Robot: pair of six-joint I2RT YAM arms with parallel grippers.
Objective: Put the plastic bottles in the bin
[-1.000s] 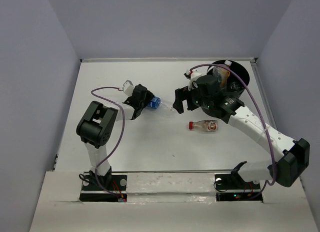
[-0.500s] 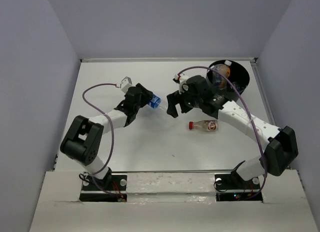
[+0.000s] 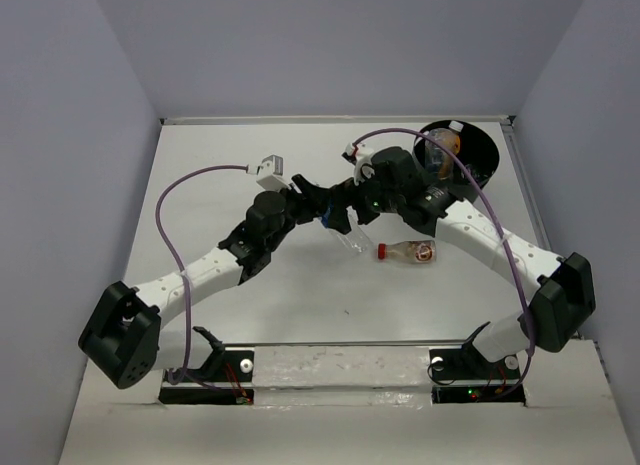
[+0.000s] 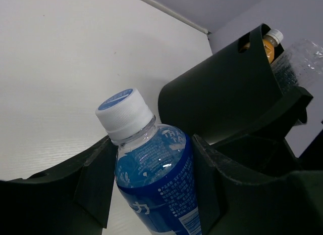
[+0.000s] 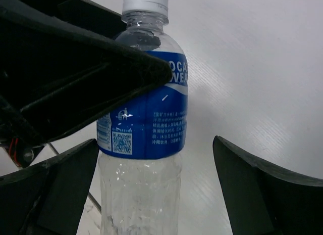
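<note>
We see the left gripper (image 4: 151, 149) pinching a blue-labelled bottle (image 5: 144, 119) just under its white cap, near the middle of the table (image 3: 200, 175). The right gripper (image 5: 156, 189) is spread wide, one finger either side of the bottle's clear lower body, seemingly not touching it. A red-capped bottle (image 3: 408, 251) lies nearby. The bin (image 3: 490, 160) stands far right, a white-capped orange bottle (image 3: 445, 143) inside.

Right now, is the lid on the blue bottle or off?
On. A white cap sits screwed onto the neck of the blue-labelled bottle, seen clearly in the left wrist view.
</note>
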